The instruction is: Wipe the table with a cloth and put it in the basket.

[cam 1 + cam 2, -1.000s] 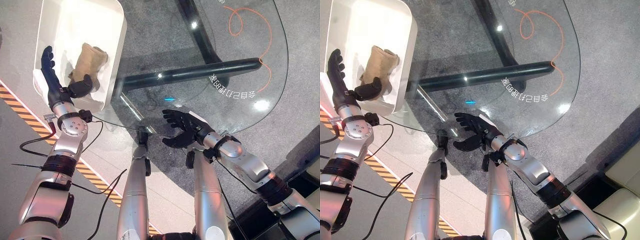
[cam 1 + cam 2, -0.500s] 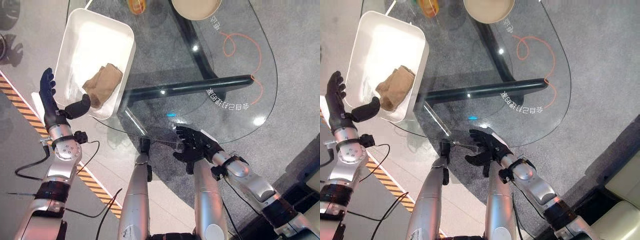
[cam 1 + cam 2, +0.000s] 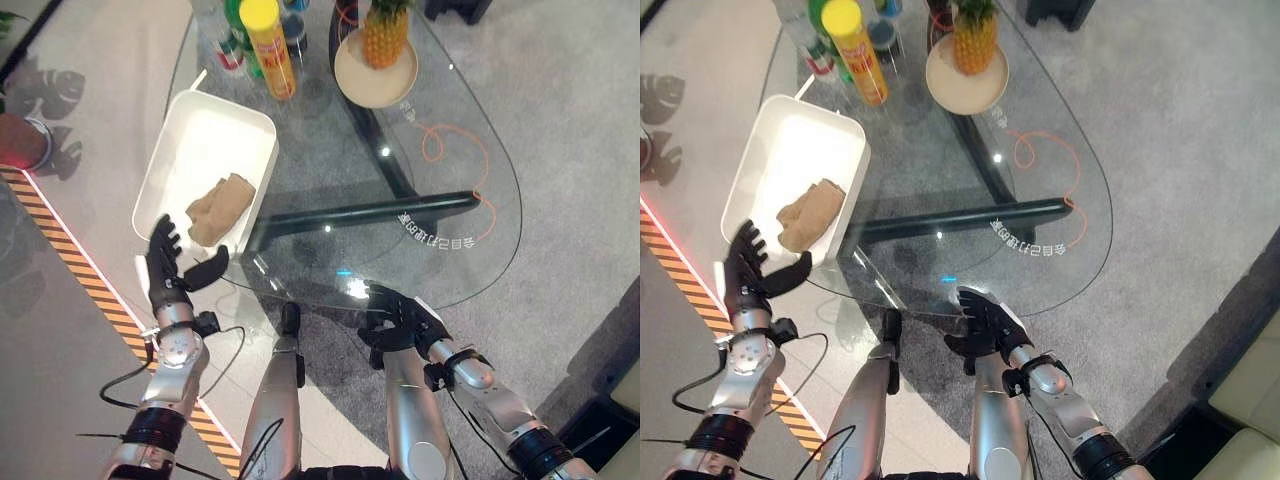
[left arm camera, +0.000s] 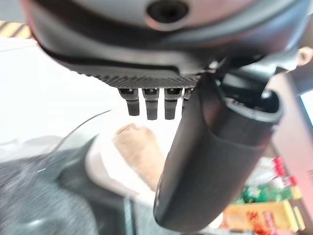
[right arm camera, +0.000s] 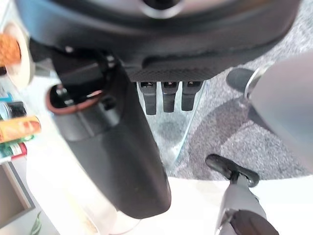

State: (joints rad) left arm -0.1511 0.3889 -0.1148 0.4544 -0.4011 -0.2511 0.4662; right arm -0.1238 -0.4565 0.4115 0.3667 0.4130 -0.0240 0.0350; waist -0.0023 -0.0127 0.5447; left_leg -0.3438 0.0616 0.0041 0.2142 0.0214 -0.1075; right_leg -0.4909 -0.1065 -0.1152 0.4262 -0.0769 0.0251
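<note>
Tan cloth (image 3: 220,209) lengthwise in white basket (image 3: 170,170), both hands' fingers spread, empty

We see a glass table (image 3: 455,130) with a rounded edge. On it, along its left edge, sits a white basket (image 3: 180,150). At the far edge stand a yellow-capped bottle (image 3: 270,48), perhaps more bottles (image 3: 222,40) beside it, and a plate (image 3: 350,75) carrying a pineapple (image 3: 385,30).
</note>
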